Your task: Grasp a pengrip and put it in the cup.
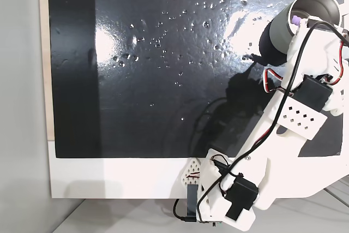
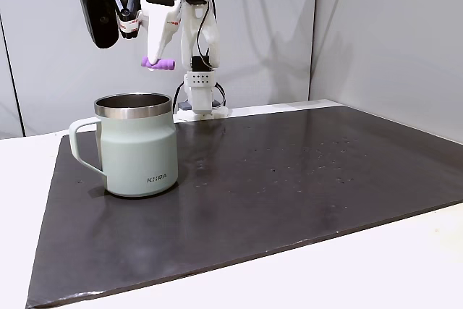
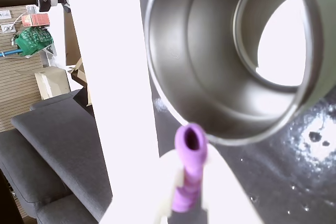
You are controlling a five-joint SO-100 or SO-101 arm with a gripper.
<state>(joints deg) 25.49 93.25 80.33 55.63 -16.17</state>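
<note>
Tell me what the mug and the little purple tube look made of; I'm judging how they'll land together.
The mug looks like metal: matte grey-green coating outside, a shiny steel rim, and a brushed, reflective interior in the wrist view. The pengrip, held in the tool, looks like soft rubber or silicone: matte light purple and hollow, though its softness is only a guess.

The short rubbery tube of the pengrip (image 2: 158, 64) is light purple. The tall metal cup (image 2: 137, 145) is pale grey-green outside, with small dark lettering low on its wall and a shiny steel rim and interior. The flat mat (image 2: 289, 179) is glossy black, speckled with pale glints; the table (image 1: 120, 178) is white.
</note>
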